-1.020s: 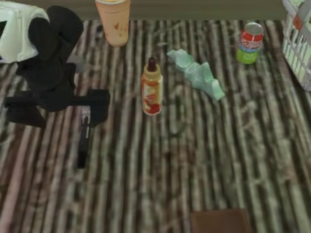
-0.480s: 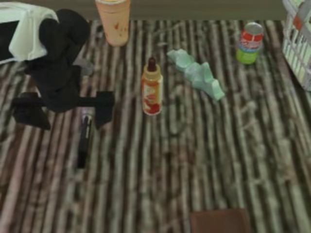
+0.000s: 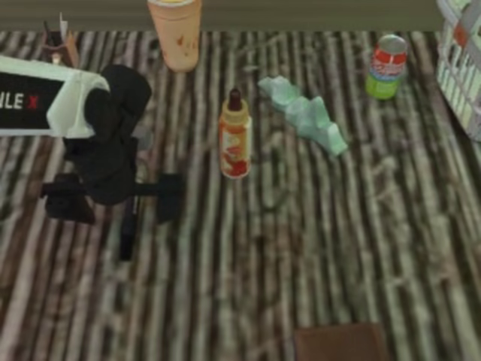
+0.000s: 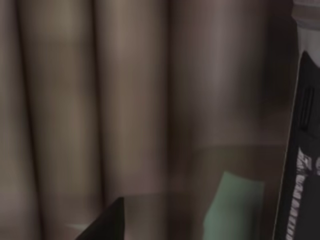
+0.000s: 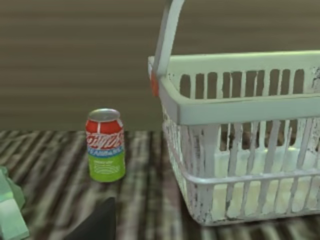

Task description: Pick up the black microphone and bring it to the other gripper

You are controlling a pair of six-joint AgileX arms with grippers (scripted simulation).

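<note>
One arm at work: left gripper point(image 3: 113, 199) over the table's left side, fingers spread wide, one pad point(image 3: 68, 204) left and the other point(image 3: 170, 197) right of the black microphone point(image 3: 128, 233). Mic flat on the striped table point(image 3: 316, 248), long axis roughly along the stripes, running toward the near edge in the top view; upper end tucked under the wrist, head hidden there, only the handle's lower part showing. Fingers' opening line across the handle, so closure lands square on the shaft. Mic closer to the right-hand finger than to the left one, so not centred between them, judging from above. Contact with the handle not visible; cannot tell how high the pads sit above the table.

Left wrist view blurred: stripes close up, one dark fingertip point(image 4: 107, 225), the mic's black handle large along the right edge.

Right arm absent from the top view, parked off to the right; its wrist camera facing the soda can point(image 5: 105, 145) and white basket point(image 5: 240, 140), one fingertip point(image 5: 97, 222) in shot, finger state unreadable.

Orange bottle point(image 3: 234, 134) well apart to the right, clear of the grasp.

Likely next: descend, close on the handle, lift, carry right for the handover.
</note>
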